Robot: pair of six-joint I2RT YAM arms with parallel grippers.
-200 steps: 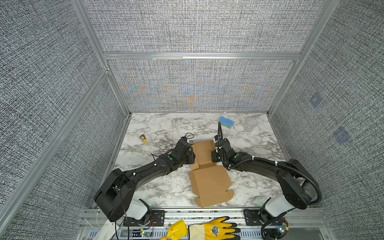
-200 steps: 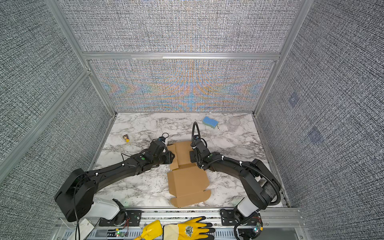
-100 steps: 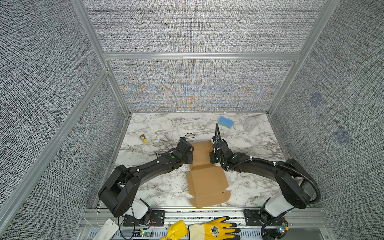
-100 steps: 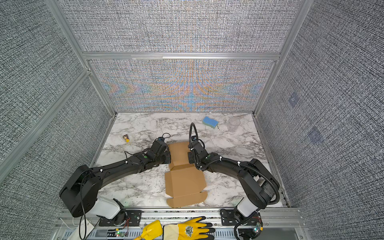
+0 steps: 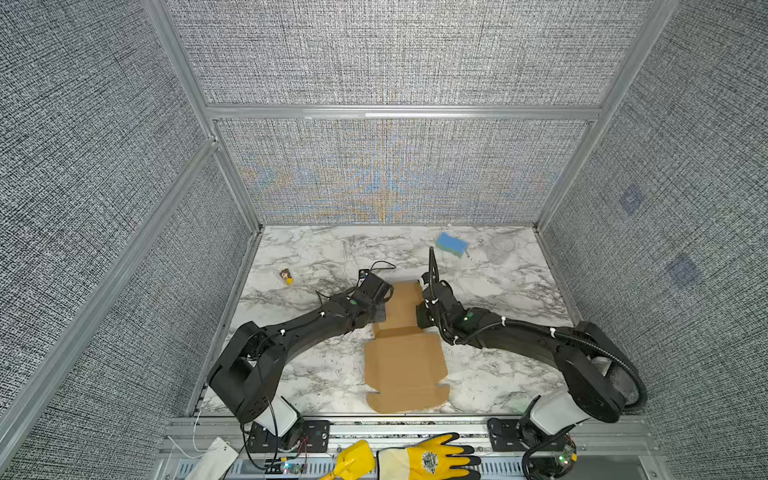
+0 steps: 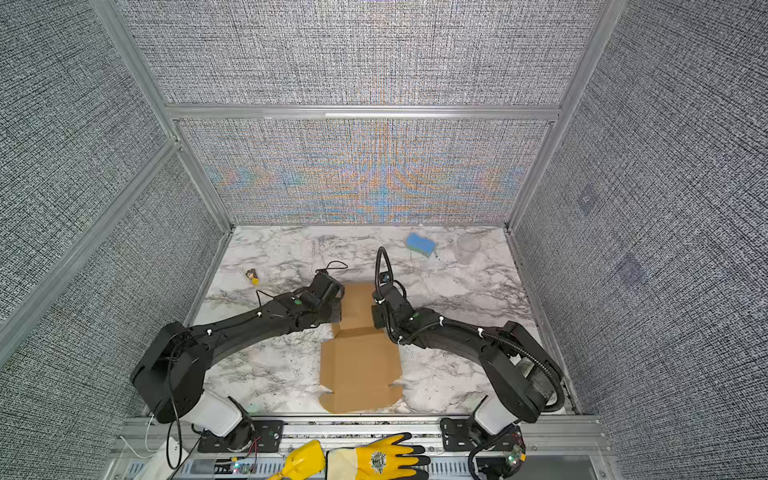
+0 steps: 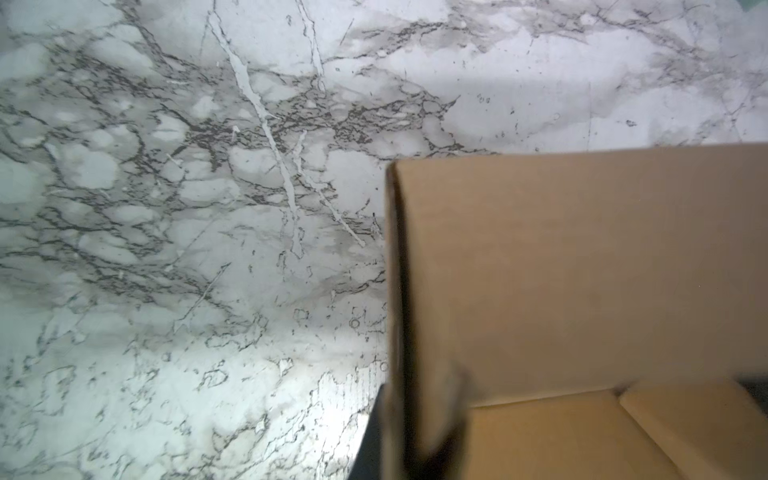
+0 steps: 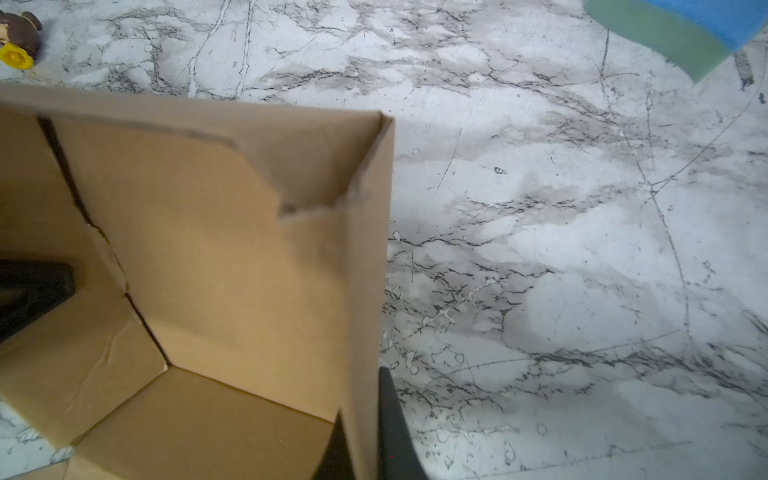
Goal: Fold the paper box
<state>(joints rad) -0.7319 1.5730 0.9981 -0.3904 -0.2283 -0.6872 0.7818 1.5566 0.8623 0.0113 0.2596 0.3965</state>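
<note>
The paper box (image 5: pixel 405 361) is lying on the marble table (image 5: pixel 316 374), centred and reaching toward 6 o'clock in both top views. Its near panel is resting flat, with its tabbed end nearest the table's front edge. The far section is standing partly formed, with its side walls raised.

1. The left gripper (image 5: pixel 380 309) is sitting at the 9 o'clock side of the raised section. In the left wrist view its jaws are clamping that side wall (image 7: pixel 409 424), 1 finger on each face.
2. The right gripper (image 5: pixel 419 316) is sitting at the 3 o'clock side, pinching the opposite wall (image 8: pixel 361 444) in the same way.

Other items, all apart from the box:
- blue sponge (image 5: pixel 451 244), at 1 o'clock
- small figurine (image 5: pixel 286 276), at 10 o'clock
- yellow glove (image 5: pixel 419 459), lying off the table on the front rail
</note>
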